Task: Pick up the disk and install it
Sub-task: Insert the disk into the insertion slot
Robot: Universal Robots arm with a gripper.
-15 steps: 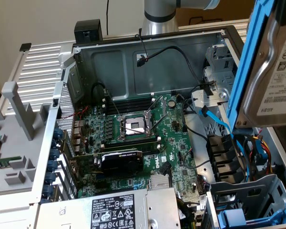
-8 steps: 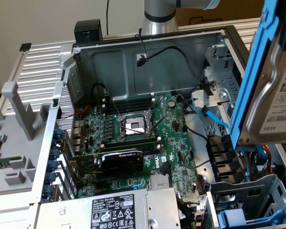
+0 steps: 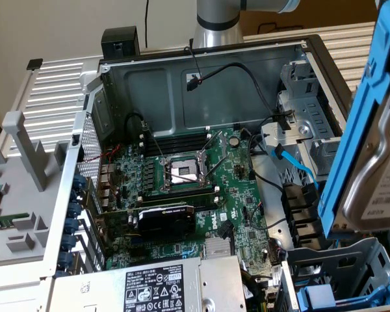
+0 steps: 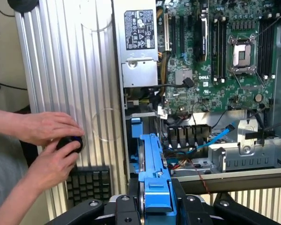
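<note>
The disk [image 3: 370, 169], a silver drive in a bright blue carrier, hangs tilted on edge above the open computer case at the exterior view's right, over the drive cage [image 3: 351, 260]. In the wrist view the disk [image 4: 152, 164] shows edge-on, with its blue frame running away from the camera toward the case. My gripper [image 4: 155, 206] is shut on it, a black finger [image 4: 126, 205] pressed against each side of the carrier.
The open case holds a green motherboard [image 3: 182, 188], a grey power supply [image 3: 156, 286], loose black cables and a blue cable [image 3: 299, 172]. Another blue carrier [image 3: 318, 299] sits in the cage. A person's hands [image 4: 51, 140] hold a small black object over the ribbed table beside a keyboard [image 4: 89, 185].
</note>
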